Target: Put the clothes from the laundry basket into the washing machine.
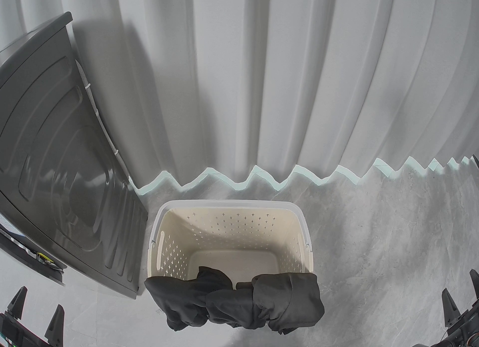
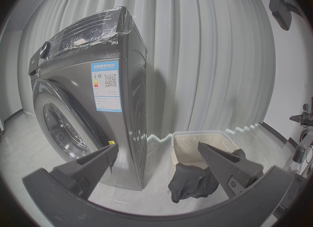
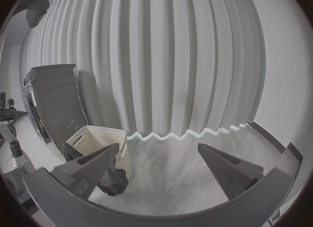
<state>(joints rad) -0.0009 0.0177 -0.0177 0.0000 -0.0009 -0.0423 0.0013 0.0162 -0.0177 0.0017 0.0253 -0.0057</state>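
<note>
Well, at far left stands the washing machine (image 1: 65, 178), with my left gripper (image 1: 41, 298) below it spread wide and empty. Bottom centre, dark clothes (image 1: 239, 300) drape over the basket's (image 1: 229, 204) near rim. Lower right, my right gripper (image 1: 459, 282) gapes empty too.

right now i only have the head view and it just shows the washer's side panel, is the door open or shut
Observer: In the left wrist view the round glass door on the front of the washing machine looks ajar, not flush with the front.
Operator: ok, anything on top of it
Observer: Clear plastic wrap covers its top and the control panel.
Operator: how low do the clothes hang outside the basket
Observer: In the right wrist view the black clothes hang down the outer wall of the laundry basket to about the floor. I can't tell whether they touch it.
</note>
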